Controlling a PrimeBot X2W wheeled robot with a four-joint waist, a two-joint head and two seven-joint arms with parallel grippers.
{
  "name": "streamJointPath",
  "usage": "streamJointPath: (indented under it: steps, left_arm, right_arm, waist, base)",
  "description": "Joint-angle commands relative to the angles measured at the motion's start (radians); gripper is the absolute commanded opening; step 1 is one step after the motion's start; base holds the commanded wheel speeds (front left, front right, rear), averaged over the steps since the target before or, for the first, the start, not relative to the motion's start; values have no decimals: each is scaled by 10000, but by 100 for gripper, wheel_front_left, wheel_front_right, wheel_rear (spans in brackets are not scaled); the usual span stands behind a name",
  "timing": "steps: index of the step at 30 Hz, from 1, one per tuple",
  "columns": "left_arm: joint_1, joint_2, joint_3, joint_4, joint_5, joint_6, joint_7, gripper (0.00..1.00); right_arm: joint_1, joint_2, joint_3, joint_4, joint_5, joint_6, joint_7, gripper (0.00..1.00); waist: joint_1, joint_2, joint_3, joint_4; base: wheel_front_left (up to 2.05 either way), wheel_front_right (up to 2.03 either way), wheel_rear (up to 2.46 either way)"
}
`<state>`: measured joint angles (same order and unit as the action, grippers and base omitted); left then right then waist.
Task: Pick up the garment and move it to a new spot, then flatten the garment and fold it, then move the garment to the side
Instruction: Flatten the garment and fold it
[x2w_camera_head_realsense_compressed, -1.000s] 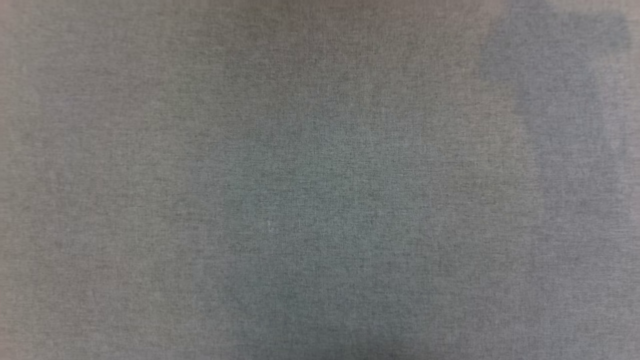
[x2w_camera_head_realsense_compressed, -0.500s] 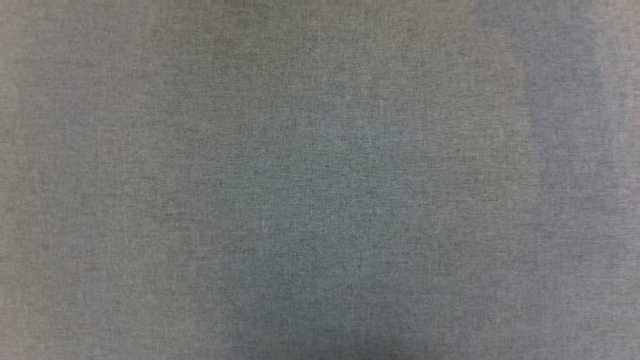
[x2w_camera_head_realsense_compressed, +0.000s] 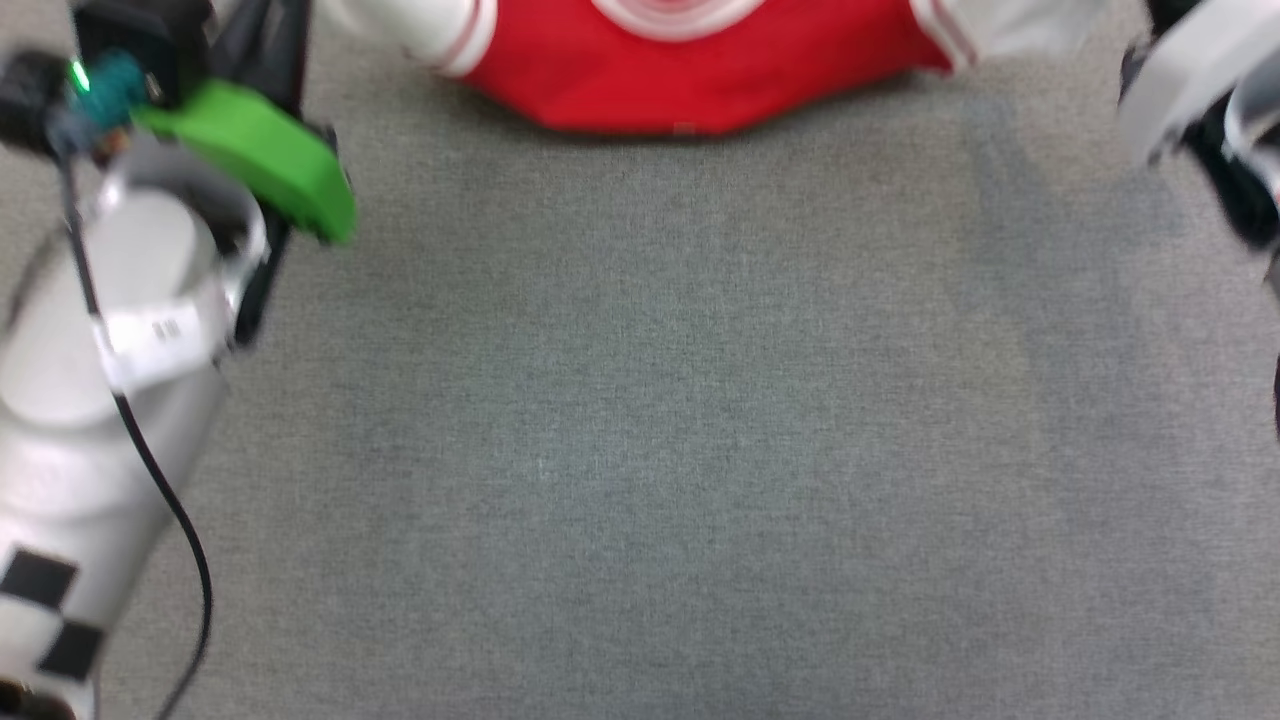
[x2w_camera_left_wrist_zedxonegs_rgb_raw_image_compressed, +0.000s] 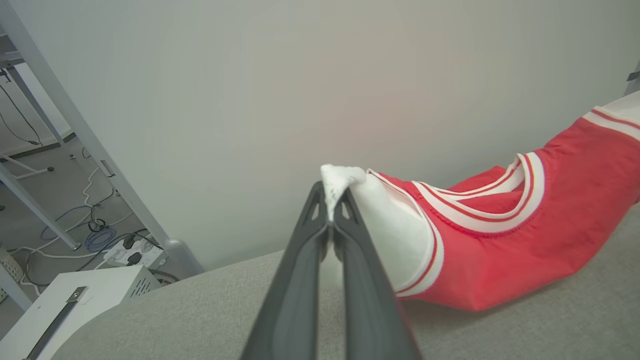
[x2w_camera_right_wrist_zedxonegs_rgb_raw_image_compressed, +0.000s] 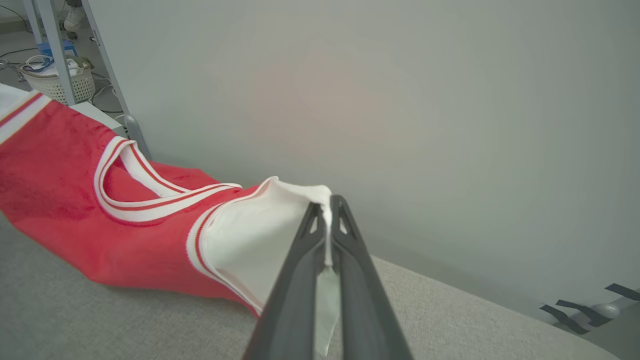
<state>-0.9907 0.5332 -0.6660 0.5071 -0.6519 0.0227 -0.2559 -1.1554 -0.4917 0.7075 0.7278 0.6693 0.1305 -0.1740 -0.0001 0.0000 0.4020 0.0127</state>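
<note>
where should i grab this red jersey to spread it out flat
By the outer tips of its white sleeves, one hand from each side, as the left hand and right hand pinch them now: the jersey hangs spread between them.

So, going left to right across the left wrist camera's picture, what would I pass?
White box → left gripper, shut on a white sleeve → garment, its red body running off to the right.
</note>
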Motion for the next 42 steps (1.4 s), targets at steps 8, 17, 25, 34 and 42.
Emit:
streamJointPath:
  steps: [8, 17, 25, 34, 42]
  left_arm:
    - [4435, -59, 804, -1072, 24, 486, -58, 0]
    - [7841, 35, 1357, -1529, -146, 790, -58, 0]
    - [9787, -311, 1795, -1775, -346, 1073, -58, 0]
    - [10946, -778, 2217, -1738, -202, 1079, -59, 0]
    - [11239, -962, 2470, -1585, 33, 877, -59, 0]
  right_arm:
    - [3347, -613, 786, -939, 846, 2, -251, 0]
    - [6669, -1080, 325, -1426, 1429, 2, -469, 0]
    - [9210, -1127, -1101, -1550, 1685, 2, -665, 0]
    - [11672, -882, -2801, -2007, 1527, 2, -680, 0]
    - [13215, -465, -4203, -2872, 984, 2, -212, 0]
  waist:
    - [1, 0, -1904, -196]
    - [1, 0, -2968, -233]
    - [1, 0, -3564, -124]
    - [1, 0, -3808, 107]
    - [1, 0, -3819, 204]
  base:
    - [0, 0, 0]
    - [0, 0, 0]
    - [0, 0, 0]
    - [0, 0, 0]
    - [0, 0, 0]
